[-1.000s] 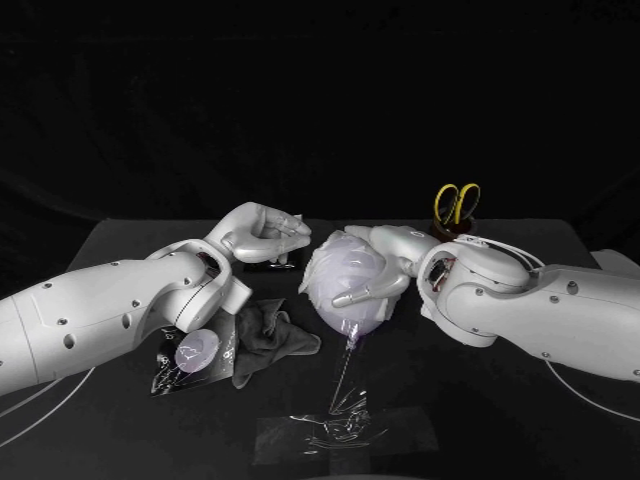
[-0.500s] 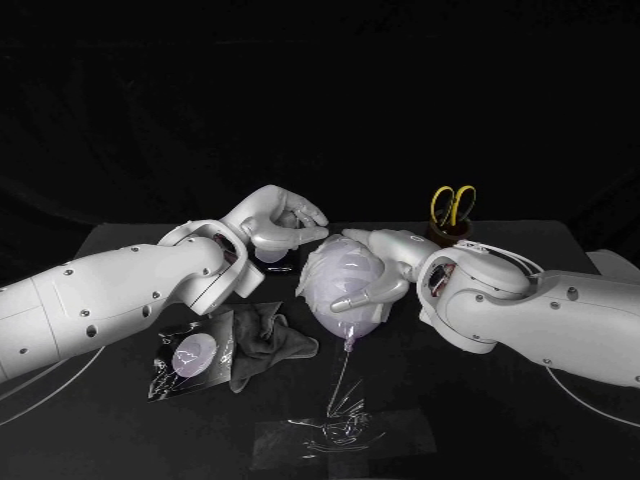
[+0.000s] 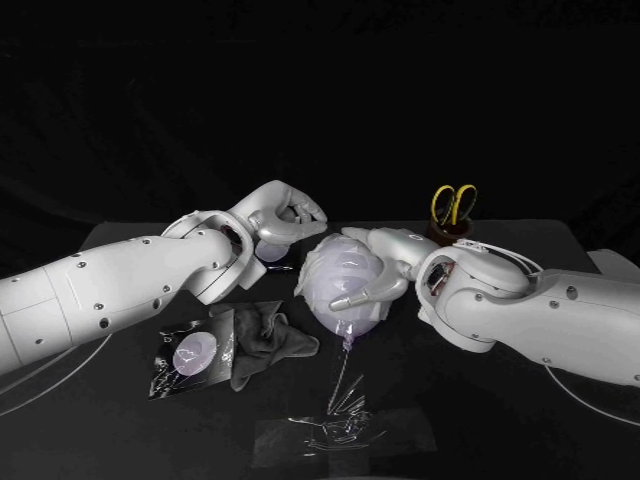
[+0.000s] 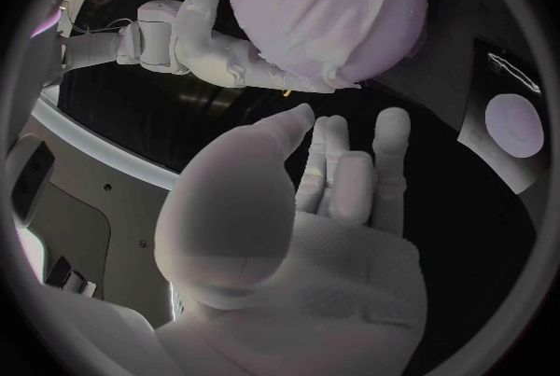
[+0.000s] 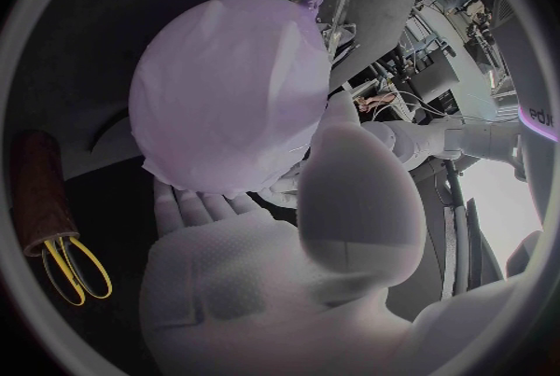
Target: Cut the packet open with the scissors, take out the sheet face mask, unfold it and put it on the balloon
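your left hand [image 3: 281, 217] has drawn back, loose and empty; your right hand [image 3: 382, 262] cradles the balloon [image 3: 352, 320], mask [image 3: 335, 268] draped on, so you're likely nearly done.

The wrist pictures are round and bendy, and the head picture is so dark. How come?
Left wrist view: a fisheye circle in a dark frame, the left hand looming large near the lens. Right wrist view: the same, the balloon bulging beyond the right hand. Head view: black table and backdrop, so the pale balloon and yellow scissors stand out.
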Tool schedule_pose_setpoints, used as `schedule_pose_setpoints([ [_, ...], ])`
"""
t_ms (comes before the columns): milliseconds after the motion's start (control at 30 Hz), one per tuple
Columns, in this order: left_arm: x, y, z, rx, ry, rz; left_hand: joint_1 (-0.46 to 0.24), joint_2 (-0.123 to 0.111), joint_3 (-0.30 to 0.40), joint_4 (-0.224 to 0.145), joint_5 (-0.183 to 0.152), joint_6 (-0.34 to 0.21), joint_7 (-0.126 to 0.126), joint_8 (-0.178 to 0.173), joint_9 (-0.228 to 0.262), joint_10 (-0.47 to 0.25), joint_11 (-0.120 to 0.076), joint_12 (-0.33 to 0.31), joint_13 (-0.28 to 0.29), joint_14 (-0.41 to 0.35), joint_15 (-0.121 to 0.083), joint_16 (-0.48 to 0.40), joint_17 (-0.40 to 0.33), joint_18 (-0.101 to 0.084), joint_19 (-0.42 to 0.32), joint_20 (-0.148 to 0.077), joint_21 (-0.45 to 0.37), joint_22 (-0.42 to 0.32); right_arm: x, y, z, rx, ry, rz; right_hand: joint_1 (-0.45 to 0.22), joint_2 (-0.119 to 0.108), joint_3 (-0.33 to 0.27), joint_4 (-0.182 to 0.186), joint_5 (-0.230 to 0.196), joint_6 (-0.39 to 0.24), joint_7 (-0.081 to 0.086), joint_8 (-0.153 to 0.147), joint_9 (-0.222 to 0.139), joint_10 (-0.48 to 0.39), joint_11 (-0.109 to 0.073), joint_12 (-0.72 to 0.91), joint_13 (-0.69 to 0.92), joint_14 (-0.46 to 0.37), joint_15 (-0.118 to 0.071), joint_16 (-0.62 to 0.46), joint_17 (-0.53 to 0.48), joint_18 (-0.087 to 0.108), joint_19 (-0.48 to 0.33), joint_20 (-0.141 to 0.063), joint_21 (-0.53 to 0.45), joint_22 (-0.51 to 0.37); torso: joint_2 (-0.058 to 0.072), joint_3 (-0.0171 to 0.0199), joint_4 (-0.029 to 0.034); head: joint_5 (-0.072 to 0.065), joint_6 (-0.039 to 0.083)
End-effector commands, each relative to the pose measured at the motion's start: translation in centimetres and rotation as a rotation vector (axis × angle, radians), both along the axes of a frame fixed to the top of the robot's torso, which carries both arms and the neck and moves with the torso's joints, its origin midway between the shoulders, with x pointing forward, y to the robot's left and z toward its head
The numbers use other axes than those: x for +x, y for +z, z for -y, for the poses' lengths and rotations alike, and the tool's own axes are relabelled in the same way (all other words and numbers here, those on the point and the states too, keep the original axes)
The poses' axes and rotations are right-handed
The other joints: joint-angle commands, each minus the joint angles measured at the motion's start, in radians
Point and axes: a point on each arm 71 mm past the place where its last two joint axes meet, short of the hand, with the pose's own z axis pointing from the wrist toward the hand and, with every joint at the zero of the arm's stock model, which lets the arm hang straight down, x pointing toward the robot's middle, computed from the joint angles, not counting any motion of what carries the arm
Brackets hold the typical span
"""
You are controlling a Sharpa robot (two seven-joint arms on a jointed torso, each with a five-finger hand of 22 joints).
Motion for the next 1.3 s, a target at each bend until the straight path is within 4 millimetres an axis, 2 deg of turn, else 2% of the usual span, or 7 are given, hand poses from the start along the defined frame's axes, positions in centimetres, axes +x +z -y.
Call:
schedule_pose_setpoints([
  [33,0.1,-0.2,-0.4,-0.019,0.035,-0.072,0.004,0.011,0.022,0.006,0.003,-0.01,0.001,0.008,-0.003,-0.005,0.002,-0.029,-0.021,-0.008,0.004,-0.011,-0.016,0.01,-0.011,0.0,-0.009,-0.01,-0.1,-0.2,-0.1,-0.008,0.017,0.002,0.011,0.001,-0.004,0.0,0.003,0.006,0.161,0.004,0.001,0.01,0.0,0.006,0.001,0.006,0.001,0.004,0.001,-0.004,0.008,-0.001,0.005,0.001,0.0,-0.0014,0.0006,0.01,-0.006],
  [133,0.0,-0.3,-0.9,-0.046,0.046,-0.114,-0.003,0.0,0.043,0.021,0.001,-0.018,0.01,0.017,-0.007,0.012,0.012,-0.09,-0.066,-0.019,0.008,-0.025,-0.048,0.012,-0.022,0.007,-0.022,-0.024,-0.1,-0.2,0.0,-0.009,0.014,0.003,0.012,0.001,-0.004,0.0,0.003,0.006,0.161,0.004,0.001,0.009,0.0,0.006,0.001,0.006,0.001,0.003,0.001,-0.004,0.008,-0.001,0.005,0.0,-0.001,-0.0024,0.0009,0.016,-0.011],
  [333,-0.3,-0.5,-1.7,-0.08,0.055,-0.18,-0.026,-0.016,0.04,0.046,-0.001,-0.022,0.013,0.027,-0.01,0.025,0.017,-0.148,-0.106,-0.021,0.015,-0.034,-0.063,0.013,-0.019,0.01,-0.027,-0.028,0.0,-0.3,0.1,-0.011,0.012,0.003,0.014,0.001,-0.005,0.0,0.002,0.006,0.161,0.004,0.001,0.009,0.0,0.005,0.001,0.006,0.001,0.003,0.001,-0.004,0.009,-0.001,0.005,0.0,-0.001,-0.0028,0.0012,0.031,-0.018],
  [500,-0.6,-0.8,-2.4,-0.102,0.057,-0.233,-0.049,-0.039,0.015,0.077,-0.004,-0.021,0.013,0.042,-0.012,0.052,0.019,-0.22,-0.152,-0.014,0.017,-0.041,-0.064,0.011,-0.002,0.012,-0.025,-0.023,0.0,-0.4,0.2,-0.012,0.009,0.002,0.014,0.001,-0.005,0.0,0.002,0.006,0.161,0.004,0.001,0.009,0.0,0.005,0.001,0.006,0.001,0.003,0.001,-0.004,0.009,-0.001,0.005,0.0,-0.001,-0.0029,0.0004,0.049,-0.022],
  [767,-0.9,-1.1,-3.6,-0.116,0.063,-0.289,-0.042,-0.044,-0.017,0.115,-0.005,-0.031,0.026,0.054,-0.023,0.066,0.036,-0.36,-0.237,-0.028,0.029,-0.064,-0.108,0.014,-0.005,0.021,-0.046,-0.046,0.0,-0.5,0.3,-0.013,0.006,0.0,0.016,0.0,-0.005,0.0,0.001,0.006,0.161,0.004,0.001,0.009,0.0,0.005,0.001,0.006,0.001,0.003,0.001,-0.003,0.01,-0.001,0.005,0.001,-0.001,-0.002,0.0013,0.089,-0.026],
  [1167,-1.4,-1.6,-4.0,-0.14,0.041,-0.342,-0.018,-0.045,-0.031,0.12,-0.005,-0.025,0.026,0.061,-0.032,0.082,0.039,-0.433,-0.28,-0.031,0.033,-0.072,-0.119,0.014,-0.004,0.024,-0.053,-0.053,0.0,-0.6,0.6,-0.016,0.002,-0.003,0.018,0.001,-0.005,0.0,0.0,0.006,0.161,0.004,0.001,0.01,0.0,0.005,0.001,0.006,0.001,0.003,0.001,-0.003,0.011,-0.002,0.005,0.001,-0.001,-0.0029,0.0005,0.124,-0.038],
  [1300,-1.5,-1.8,-3.9,-0.15,0.033,-0.35,-0.009,-0.046,-0.036,0.119,-0.005,-0.025,0.024,0.057,-0.038,0.091,0.039,-0.46,-0.296,-0.034,0.032,-0.075,-0.124,0.015,-0.007,0.024,-0.058,-0.058,0.0,-0.7,0.7,-0.016,0.001,-0.004,0.018,0.001,-0.005,0.0,0.0,0.006,0.161,0.004,0.001,0.01,0.0,0.005,0.001,0.006,0.001,0.003,0.001,-0.003,0.011,-0.002,0.005,0.001,0.0,-0.0028,0.0001,0.142,-0.046],
])
